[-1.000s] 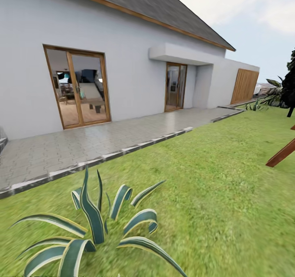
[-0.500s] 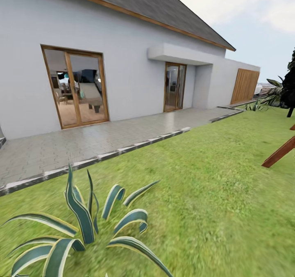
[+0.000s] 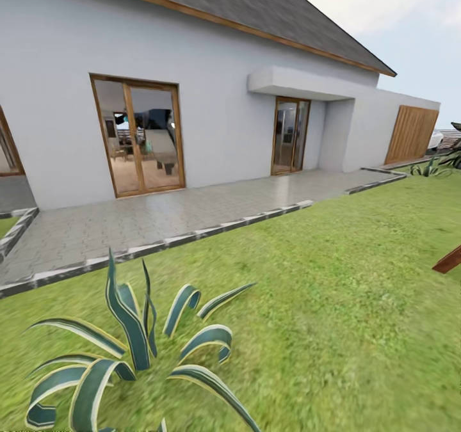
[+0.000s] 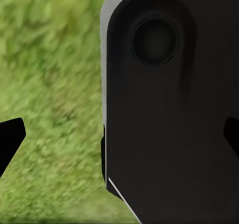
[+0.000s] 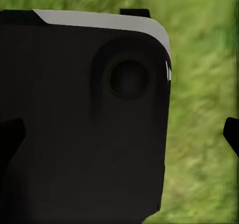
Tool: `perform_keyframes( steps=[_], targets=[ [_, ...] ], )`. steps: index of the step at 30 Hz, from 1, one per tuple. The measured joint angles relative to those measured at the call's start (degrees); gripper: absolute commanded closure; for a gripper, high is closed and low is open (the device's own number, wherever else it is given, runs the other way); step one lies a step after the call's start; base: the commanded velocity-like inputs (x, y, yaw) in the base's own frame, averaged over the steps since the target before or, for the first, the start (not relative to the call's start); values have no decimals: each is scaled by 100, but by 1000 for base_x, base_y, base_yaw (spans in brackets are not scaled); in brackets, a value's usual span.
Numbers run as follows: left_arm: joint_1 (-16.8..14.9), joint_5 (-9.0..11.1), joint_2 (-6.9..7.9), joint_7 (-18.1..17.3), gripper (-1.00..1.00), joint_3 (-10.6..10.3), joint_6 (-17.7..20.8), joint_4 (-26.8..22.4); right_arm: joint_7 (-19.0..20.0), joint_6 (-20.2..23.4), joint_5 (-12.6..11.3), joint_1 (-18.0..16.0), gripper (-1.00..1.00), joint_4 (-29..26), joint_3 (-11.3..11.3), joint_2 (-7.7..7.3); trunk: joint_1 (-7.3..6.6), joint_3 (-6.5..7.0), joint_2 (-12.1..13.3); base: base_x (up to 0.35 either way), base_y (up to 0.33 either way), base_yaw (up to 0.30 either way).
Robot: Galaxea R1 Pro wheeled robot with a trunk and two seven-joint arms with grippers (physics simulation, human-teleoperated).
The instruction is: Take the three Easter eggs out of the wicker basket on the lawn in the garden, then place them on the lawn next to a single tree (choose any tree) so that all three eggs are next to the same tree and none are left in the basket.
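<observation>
We face the grey house (image 3: 211,67) across the lawn (image 3: 333,278), with a striped agave plant (image 3: 137,355) at our feet and the paved patio (image 3: 173,217) in front of the glass doors (image 3: 137,136). Both wrist views look down at grass past a dark robot body panel (image 4: 169,109). The left gripper (image 4: 119,134) and right gripper (image 5: 122,134) each show two fingertips spread wide apart, released and holding nothing.

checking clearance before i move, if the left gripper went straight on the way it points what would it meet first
Most likely the dark rounded robot part that blocks much of the left wrist view between the fingertips; beside it lies only the lawn. Depth is unclear, so the gripper might pass it.
</observation>
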Motion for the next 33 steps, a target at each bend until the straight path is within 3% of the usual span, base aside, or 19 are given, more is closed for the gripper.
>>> perform_keyframes(
  steps=[13, 33],
  targets=[
    [0, 0, 0, -5, -100, 0, 0, -2, 4, 0, 1, 0, -100, 0, 0, 0, -1, 0, 0, 36, -216, 2],
    [0, 0, 0, -6, -100, -8, 0, 0, 4, 0, 2, 0, -100, 0, 0, 0, -3, 0, 0, 272, -150, 0]
  ],
)
